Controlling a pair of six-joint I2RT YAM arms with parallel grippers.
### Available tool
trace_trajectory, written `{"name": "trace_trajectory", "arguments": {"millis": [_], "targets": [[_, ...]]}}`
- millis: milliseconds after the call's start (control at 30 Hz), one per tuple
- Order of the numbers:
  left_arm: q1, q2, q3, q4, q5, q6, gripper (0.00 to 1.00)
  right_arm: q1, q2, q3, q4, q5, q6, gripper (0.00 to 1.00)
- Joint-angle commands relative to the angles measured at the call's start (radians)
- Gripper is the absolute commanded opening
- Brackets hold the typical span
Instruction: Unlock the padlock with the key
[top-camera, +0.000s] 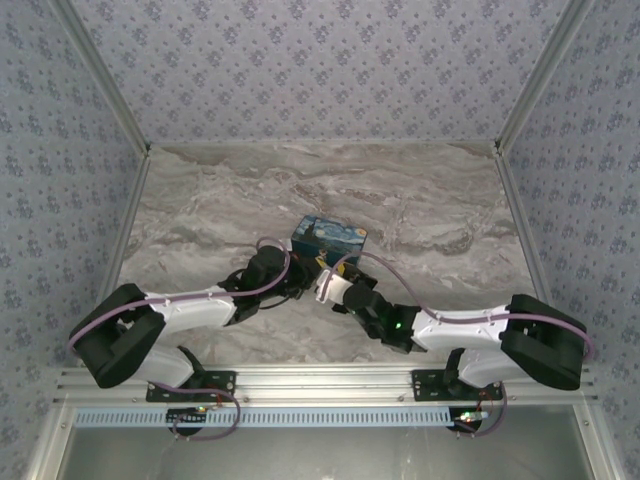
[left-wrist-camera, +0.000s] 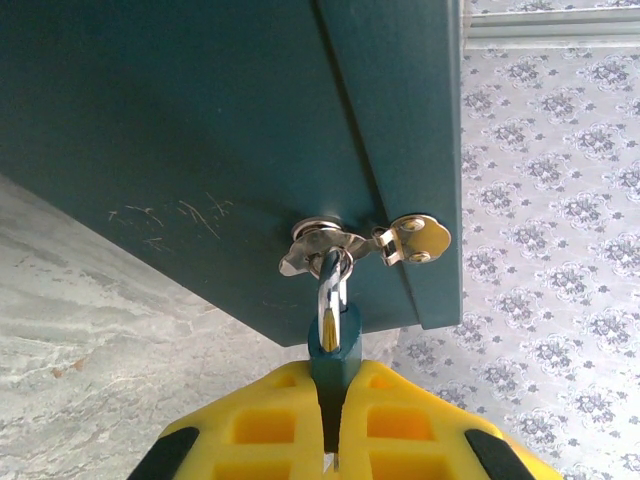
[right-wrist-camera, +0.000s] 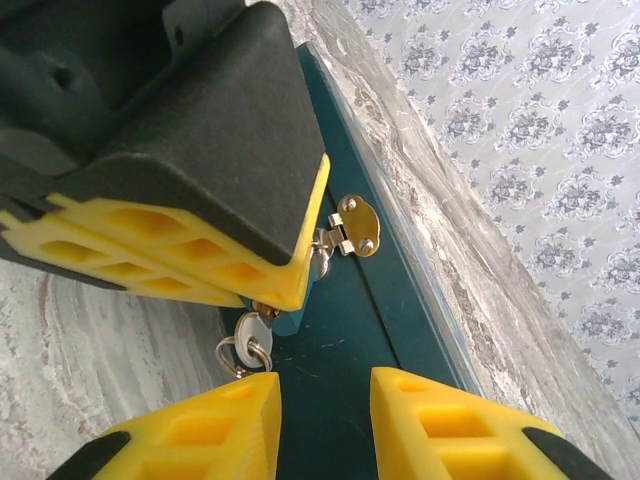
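The small teal padlock (left-wrist-camera: 335, 345) hangs by its silver shackle (left-wrist-camera: 329, 295) from the hasp (left-wrist-camera: 320, 242) on the dark teal side of the painted box (top-camera: 330, 238). My left gripper (left-wrist-camera: 335, 378) is shut on the padlock body, its yellow fingers (right-wrist-camera: 200, 270) pressed on both sides. In the right wrist view a corner of the padlock (right-wrist-camera: 291, 321) shows below those fingers. The small silver key (right-wrist-camera: 255, 330) with its ring (right-wrist-camera: 238, 353) sticks out of the padlock's underside. My right gripper (right-wrist-camera: 325, 390) is open just below, its left fingertip close to the key, nothing between its fingers.
The box stands on the marble table (top-camera: 420, 200) mid-field, with both arms meeting at its near side. A brass hinge plate (left-wrist-camera: 420, 238) sits beside the padlock. Patterned walls (top-camera: 320, 60) close off the back and sides.
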Motion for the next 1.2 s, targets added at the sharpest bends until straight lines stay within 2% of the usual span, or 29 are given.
{"name": "trace_trajectory", "arguments": {"millis": [0,367,533,767,1167], "targets": [[0.006,-0.04,0.036,0.011,0.019,-0.003,0.0,0.013,0.0,-0.009,-0.008,0.004,-0.017,0.33],[0.006,-0.057,0.038,-0.008,0.021,0.0,0.0,0.018,0.084,0.023,0.076,0.017,-0.067,0.33],[0.006,-0.063,0.036,-0.011,0.021,0.003,0.0,0.016,0.088,0.034,0.078,0.013,-0.066,0.26],[0.007,-0.063,0.037,-0.013,0.02,0.003,0.0,0.016,0.091,0.049,0.078,0.012,-0.065,0.25],[0.006,-0.067,0.034,-0.014,0.022,0.0,0.0,0.015,0.103,0.065,0.091,0.01,-0.054,0.12]]}}
